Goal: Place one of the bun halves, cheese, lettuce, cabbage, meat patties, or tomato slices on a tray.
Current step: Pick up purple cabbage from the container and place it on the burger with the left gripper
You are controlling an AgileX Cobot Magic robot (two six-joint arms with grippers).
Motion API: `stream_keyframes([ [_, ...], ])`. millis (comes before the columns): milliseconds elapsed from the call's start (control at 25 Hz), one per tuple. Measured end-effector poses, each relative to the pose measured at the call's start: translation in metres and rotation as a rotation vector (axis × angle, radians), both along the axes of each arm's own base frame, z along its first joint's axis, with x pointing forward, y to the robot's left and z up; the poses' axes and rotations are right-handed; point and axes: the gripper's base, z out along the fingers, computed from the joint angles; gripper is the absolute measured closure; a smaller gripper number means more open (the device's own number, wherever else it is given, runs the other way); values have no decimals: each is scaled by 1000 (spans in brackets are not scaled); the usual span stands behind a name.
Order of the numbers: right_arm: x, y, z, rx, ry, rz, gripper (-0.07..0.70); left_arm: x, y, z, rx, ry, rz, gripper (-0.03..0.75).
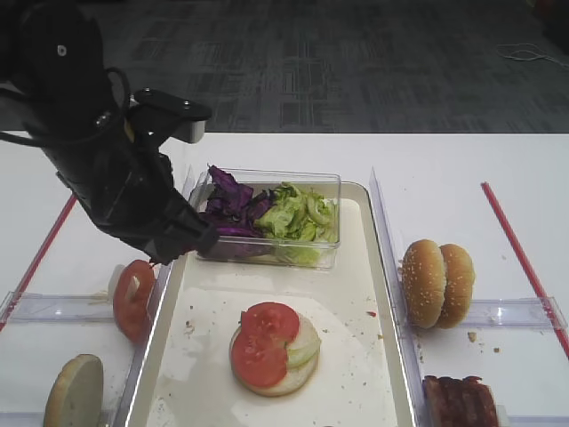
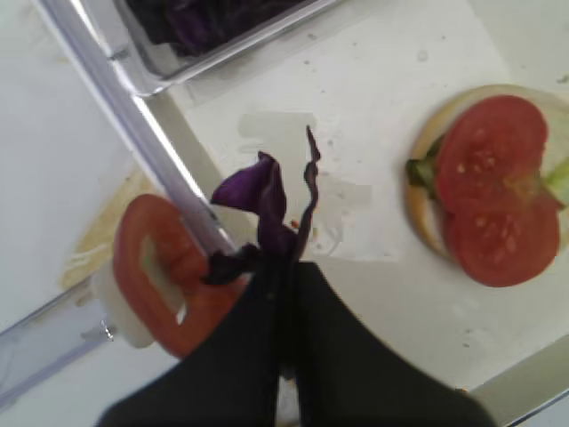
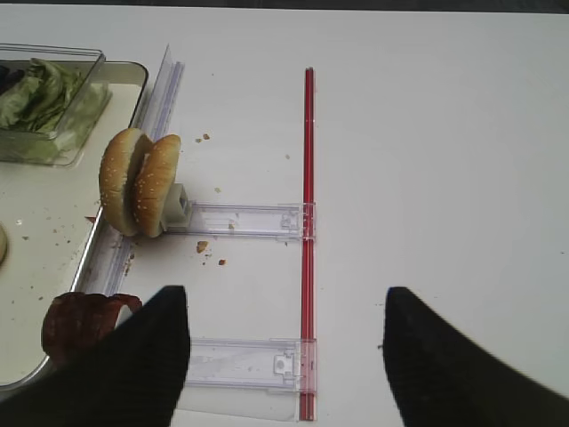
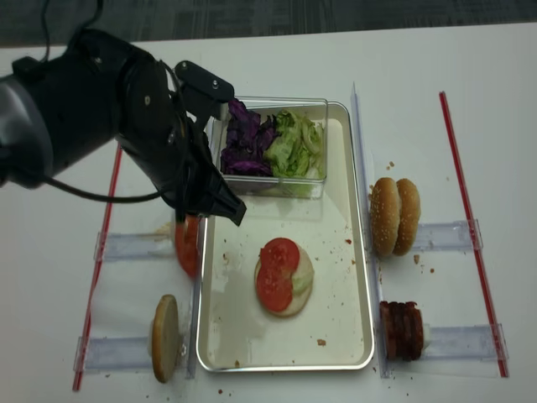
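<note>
**Cabbage tuft: pinched in left gripper, over tray's left rim**

Exterior high: cabbage (image 1: 233, 206), purple shreds heaped in the clear tub (image 1: 331, 182) beside the lettuce (image 1: 300, 213); one heap of each. The tub sits at the far end of the tray (image 1: 360, 356). On the tray, one bun base carrying two tomato slices (image 1: 262, 342) over a bit of green. Off the tray, left: one upright tomato slice (image 1: 132, 298), one bun half (image 1: 74, 391). Right: two bun halves (image 1: 436, 283) standing together; meat patties (image 1: 458, 400), count unclear. The left gripper (image 1: 197, 240) hangs over the tray's left rim; its load is hidden here.

Right wrist: right gripper (image 3: 284, 356) spread wide, empty, above the bare surface (image 3: 444, 133). Two bun halves and the patties lie to its left.

Left wrist: jaws pressed together on one small cabbage tuft (image 2: 267, 205), held at its lower end and curling free above. Judged very light, limp, glossy, likely to cling or slip; best held at the bunched base.

Realsense: same counts; arm poised between tub and upright slice
</note>
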Motion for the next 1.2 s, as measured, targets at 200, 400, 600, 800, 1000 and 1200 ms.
stream_keyframes([
  [200,0,0,0,0,0,0,125,-18,-29,0,-6,-8,-110,693],
  [400,0,0,0,0,0,0,125,-42,-57,0,-10,-14,-229,693],
  [600,0,0,0,0,0,0,125,-58,-74,0,-20,-19,-293,693],
  [800,0,0,0,0,0,0,125,-56,-78,-10,2,-1,-298,693],
  [1000,0,0,0,0,0,0,125,-53,-82,-19,5,2,-298,693],
  [1200,0,0,0,0,0,0,125,-49,-86,-28,7,4,-298,693],
])
